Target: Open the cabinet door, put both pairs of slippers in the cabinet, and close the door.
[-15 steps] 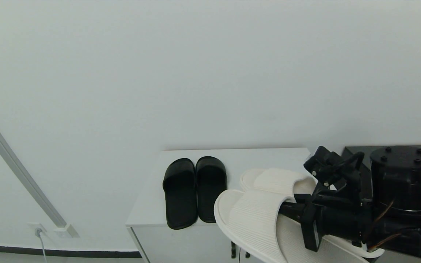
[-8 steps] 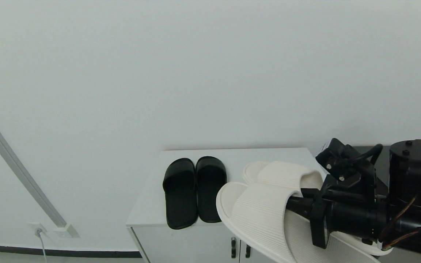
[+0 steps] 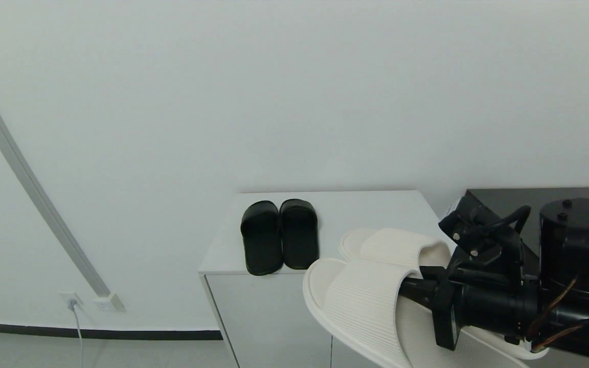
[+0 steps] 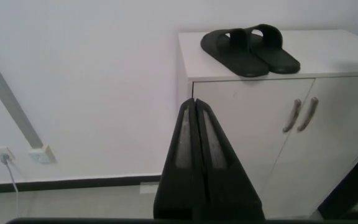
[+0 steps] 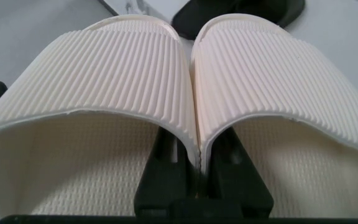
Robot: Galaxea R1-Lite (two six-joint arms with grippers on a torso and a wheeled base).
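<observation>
A pair of black slippers (image 3: 280,235) (image 4: 250,48) lies side by side on top of the white cabinet (image 3: 269,317) (image 4: 241,130), near its front edge. The cabinet's two doors are closed, their handles (image 4: 300,115) side by side. My right gripper (image 3: 413,287) (image 5: 196,165) is shut on the pair of white ribbed slippers (image 3: 368,296) (image 5: 185,74), one finger inside each, pinching their adjoining walls. It holds them in the air in front of the cabinet's right part. My left gripper (image 4: 196,143) is shut with nothing in it, low and to the left of the cabinet front.
A black surface (image 3: 529,197) adjoins the cabinet on the right. On the wall to the left, a slanted grey conduit (image 3: 28,179) runs down to a socket with a cable (image 3: 72,302). Open floor lies left of the cabinet.
The right gripper has lifted the white slippers slightly. The head view has then pulled back, so the cabinet looks smaller and farther. The black slippers stayed put.
</observation>
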